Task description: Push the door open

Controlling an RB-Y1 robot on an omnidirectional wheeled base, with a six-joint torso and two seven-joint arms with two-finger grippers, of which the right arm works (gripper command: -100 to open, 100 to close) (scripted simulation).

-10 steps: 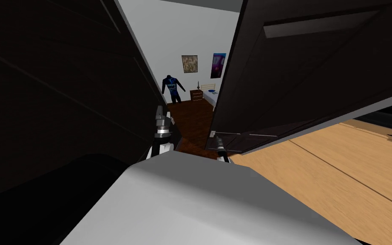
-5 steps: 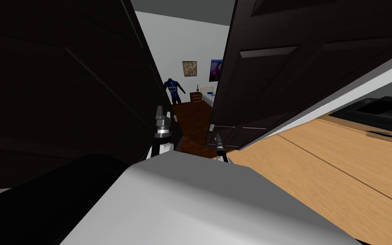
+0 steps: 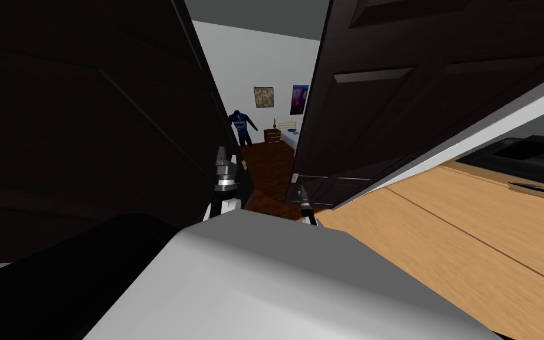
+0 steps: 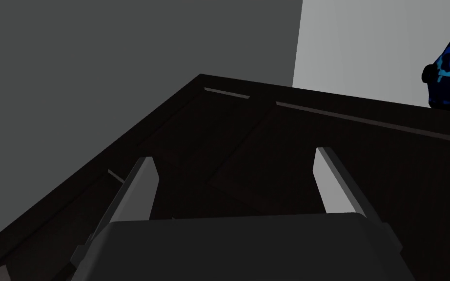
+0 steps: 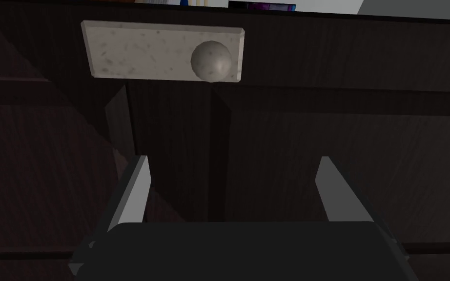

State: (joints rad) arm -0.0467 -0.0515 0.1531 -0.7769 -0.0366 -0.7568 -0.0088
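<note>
Just below the head view's centre, the left tool and the right tool both point forward, each arm low, fingers spread wide apart.

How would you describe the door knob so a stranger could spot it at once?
Start at the dark panelled door standing ajar on my right. Ahead of the open right claw, a pale speckled plate sits on its face. The knob is the round grey ball at one end of that plate, the only rounded shape there.
</note>
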